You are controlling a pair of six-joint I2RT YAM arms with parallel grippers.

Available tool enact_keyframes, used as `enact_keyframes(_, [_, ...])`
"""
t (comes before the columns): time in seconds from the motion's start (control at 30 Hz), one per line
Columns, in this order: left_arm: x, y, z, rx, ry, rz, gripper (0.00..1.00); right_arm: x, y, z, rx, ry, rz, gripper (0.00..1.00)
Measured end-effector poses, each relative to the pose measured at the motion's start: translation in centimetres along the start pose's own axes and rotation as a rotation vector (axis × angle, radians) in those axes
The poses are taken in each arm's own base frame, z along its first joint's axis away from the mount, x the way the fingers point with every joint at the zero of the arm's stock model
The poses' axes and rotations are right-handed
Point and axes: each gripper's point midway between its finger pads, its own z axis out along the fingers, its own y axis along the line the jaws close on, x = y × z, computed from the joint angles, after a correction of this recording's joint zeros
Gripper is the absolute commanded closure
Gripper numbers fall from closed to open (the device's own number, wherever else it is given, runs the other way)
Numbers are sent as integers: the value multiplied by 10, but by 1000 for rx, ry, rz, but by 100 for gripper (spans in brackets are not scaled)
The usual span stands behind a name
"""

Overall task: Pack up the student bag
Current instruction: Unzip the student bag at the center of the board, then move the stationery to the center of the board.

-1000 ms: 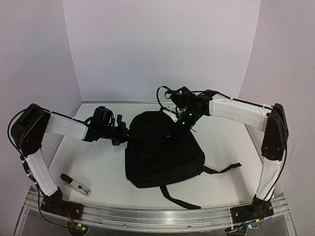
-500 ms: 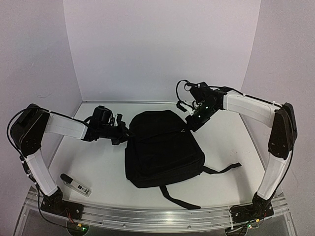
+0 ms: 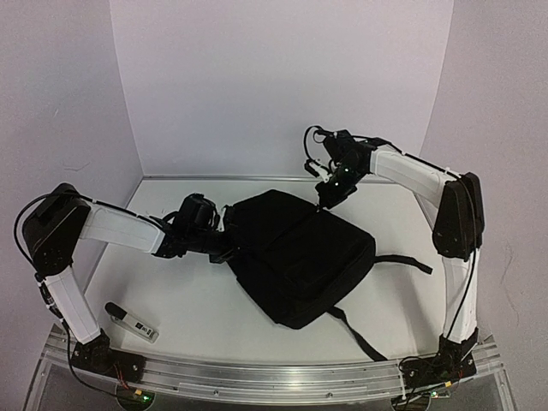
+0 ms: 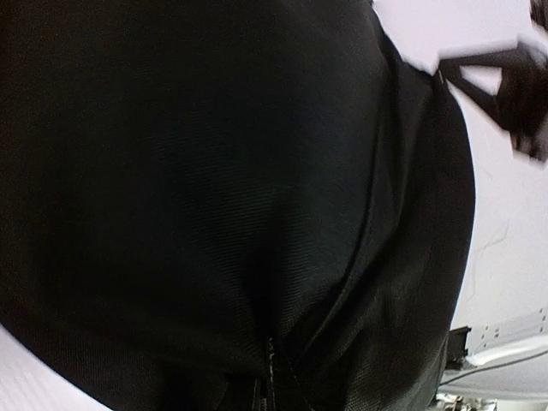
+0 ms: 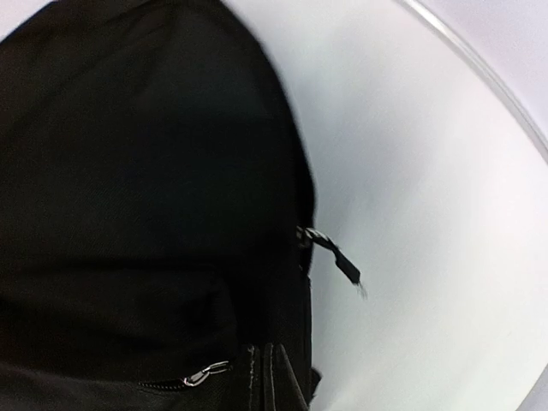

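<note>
1. The student bag point(image 3: 300, 257) lies skewed in the middle of the table point(image 3: 188, 300), with its straps point(image 3: 402, 261) trailing toward the right and near edges.
2. Your left gripper point(image 3: 224, 241) is clamped on the bag's left side. Its wrist view shows mostly black fabric.
3. Your right gripper point(image 3: 326, 199) is pinched shut on the bag's far corner, with a zipper pull point(image 5: 205, 373) close by.
4. A small black-and-white object point(image 3: 131, 321) lies near the near left corner, well apart from the bag.
</note>
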Motion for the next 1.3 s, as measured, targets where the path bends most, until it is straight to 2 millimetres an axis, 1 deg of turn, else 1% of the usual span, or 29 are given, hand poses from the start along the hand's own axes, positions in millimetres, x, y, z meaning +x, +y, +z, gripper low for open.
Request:
enact_keyframes(0.07, [12,-8,5,-1,16,29,99,-10,-3,3,4,-17,8,100])
enact_keyframes(0.1, [18,-12,7,-4,23,44,94,-14,-3,5,4,-23,10,100])
enact_keyframes(0.13, [24,-15,9,-14,32,63,82,-17,-2,6,2,-26,13,95])
enact_keyframes(0.2, [35,-22,12,-42,62,106,62,-21,0,9,-2,-31,22,83])
enact_keyframes(0.3, [54,-27,13,-79,128,175,31,-25,-6,11,13,-46,44,60])
enact_keyframes(0.37, [69,-22,7,-127,179,200,17,-27,-12,10,26,-55,51,46])
enact_keyframes(0.4, [74,-18,2,-155,198,213,10,-28,-14,10,30,-60,56,41])
enact_keyframes(0.43, [78,-15,-5,-183,214,234,4,-29,-14,9,28,-65,66,38])
enact_keyframes(0.47, [78,-10,-13,-220,214,239,1,-29,-14,7,22,-68,67,34])
enact_keyframes(0.53, [73,-4,-32,-285,200,245,0,-27,-11,0,-5,-75,76,30])
enact_keyframes(0.6, [63,0,-51,-335,176,232,0,-25,-3,-12,-50,-90,91,27])
enact_keyframes(0.7, [43,11,-80,-419,130,196,0,-26,15,-44,-136,-134,105,24])
enact_keyframes(0.77, [35,21,-98,-495,113,179,0,-28,28,-68,-193,-172,104,24])
enact_keyframes(0.83, [38,32,-110,-567,133,165,0,-27,41,-85,-237,-200,99,24])
enact_keyframes(0.9, [48,44,-121,-641,165,143,0,-21,59,-97,-279,-205,83,24])
enact_keyframes(0.97, [58,58,-136,-729,186,99,0,-15,80,-100,-320,-198,58,24])
enact_keyframes(1.03, [67,67,-156,-787,175,46,0,-5,98,-95,-357,-170,40,24])
enact_keyframes(1.1, [75,72,-180,-820,142,-13,0,4,110,-89,-380,-143,27,24])
enact_keyframes(1.2, [85,74,-218,-827,62,-110,0,13,113,-82,-390,-116,29,24])
enact_keyframes(1.27, [94,77,-242,-822,6,-194,0,13,111,-81,-388,-116,33,24])
enact_keyframes(1.3, [99,79,-251,-824,-12,-230,0,12,110,-81,-387,-121,34,25])
